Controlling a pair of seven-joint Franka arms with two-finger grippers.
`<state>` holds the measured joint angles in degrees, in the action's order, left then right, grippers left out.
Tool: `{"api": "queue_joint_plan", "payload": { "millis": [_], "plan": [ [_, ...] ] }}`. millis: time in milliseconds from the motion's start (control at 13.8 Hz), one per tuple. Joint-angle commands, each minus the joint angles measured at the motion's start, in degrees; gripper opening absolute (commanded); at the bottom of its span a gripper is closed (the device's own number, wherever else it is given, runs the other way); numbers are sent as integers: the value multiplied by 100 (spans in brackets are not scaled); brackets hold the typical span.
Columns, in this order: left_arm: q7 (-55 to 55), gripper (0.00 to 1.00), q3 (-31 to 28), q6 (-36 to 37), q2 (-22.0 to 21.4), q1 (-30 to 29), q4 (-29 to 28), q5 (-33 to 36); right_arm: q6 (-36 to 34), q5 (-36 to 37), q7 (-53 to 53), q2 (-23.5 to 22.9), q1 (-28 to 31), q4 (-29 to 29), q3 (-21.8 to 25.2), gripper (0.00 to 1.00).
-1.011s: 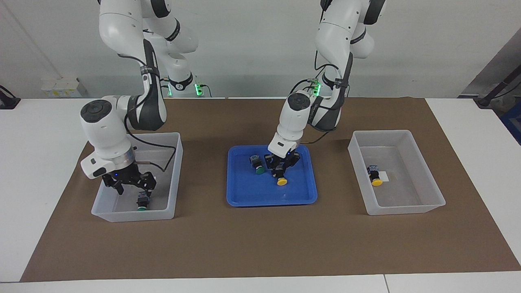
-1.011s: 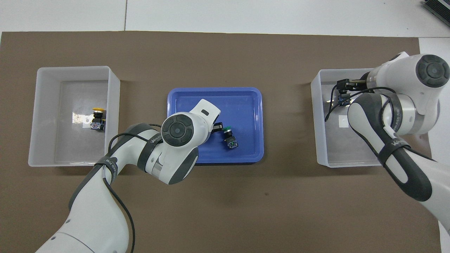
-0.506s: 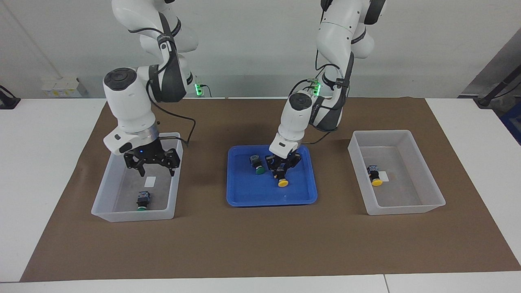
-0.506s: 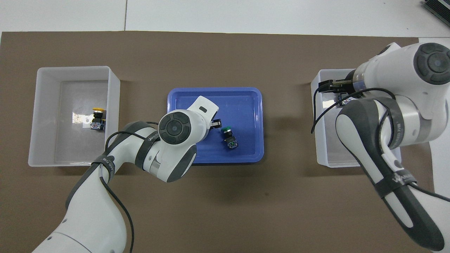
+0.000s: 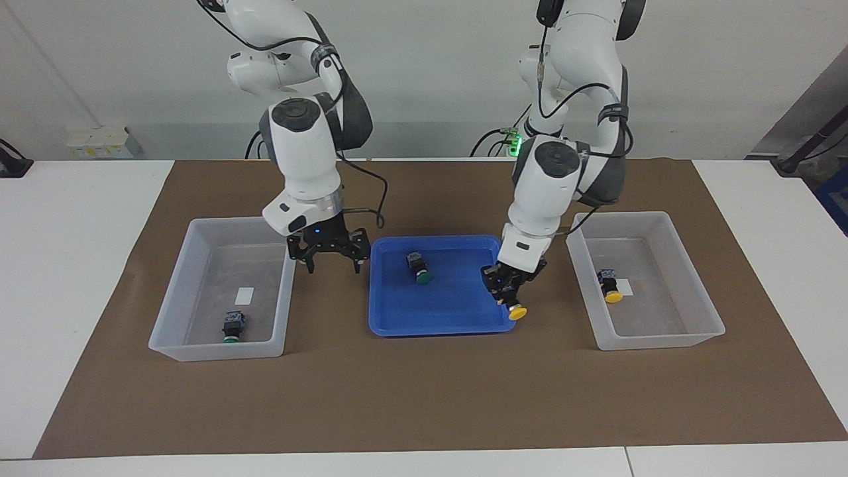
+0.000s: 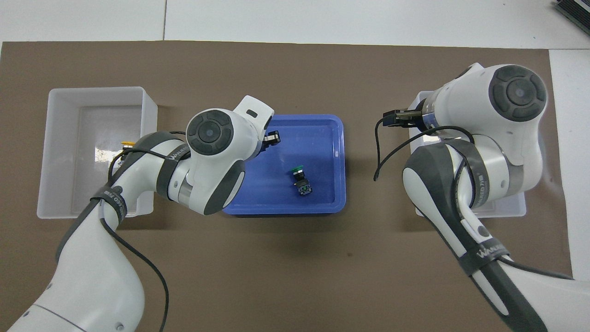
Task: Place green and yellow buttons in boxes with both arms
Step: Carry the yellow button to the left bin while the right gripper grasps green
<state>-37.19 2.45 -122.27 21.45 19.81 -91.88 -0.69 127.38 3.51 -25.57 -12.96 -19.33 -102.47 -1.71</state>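
My left gripper (image 5: 509, 291) is shut on a yellow button (image 5: 516, 311) and holds it in the air over the edge of the blue tray (image 5: 430, 326) toward the left arm's end. One green button (image 5: 419, 269) lies in the tray, also seen in the overhead view (image 6: 300, 179). My right gripper (image 5: 329, 256) is open and empty, raised over the gap between the tray and the clear box (image 5: 199, 346) at the right arm's end. A second green button (image 5: 231, 327) lies in that box. A second yellow button (image 5: 609, 286) lies in the other clear box (image 5: 662, 341).
Tray and boxes stand in a row on a brown mat (image 5: 424, 397) on the white table. In the overhead view my arms cover much of both boxes; only the cap of the yellow button (image 6: 125, 145) in the box shows there.
My right gripper rose from its box, leaving the green button there, and moved toward the tray. My left gripper lifted the yellow button from the tray and carried it toward the left arm's end.
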Motion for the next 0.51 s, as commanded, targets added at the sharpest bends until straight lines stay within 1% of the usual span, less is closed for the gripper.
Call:
{"api": "queue_joint_plan", "payload": {
  "millis": [0,72,217,361,433],
  "plan": [
    [640,0,28,816,-1,-616,565,42,505,-87,-124,-249,-281,-89,13,100],
    [974,0,28,967,-10,-854,653,34,681,-87,-168,-372,-430,-89,13,100],
    [1703,0,28,1021,-53,-1381,654,25,980,-87,-238,-540,-589,-193,13,100],
    [2616,0,28,1038,-97,-1856,567,-28,1305,-79,-413,-768,-782,-229,13,100],
    [2917,0,28,1004,-158,-2050,427,-28,1446,-61,-492,-908,-914,-229,22,100]
  ]
}}
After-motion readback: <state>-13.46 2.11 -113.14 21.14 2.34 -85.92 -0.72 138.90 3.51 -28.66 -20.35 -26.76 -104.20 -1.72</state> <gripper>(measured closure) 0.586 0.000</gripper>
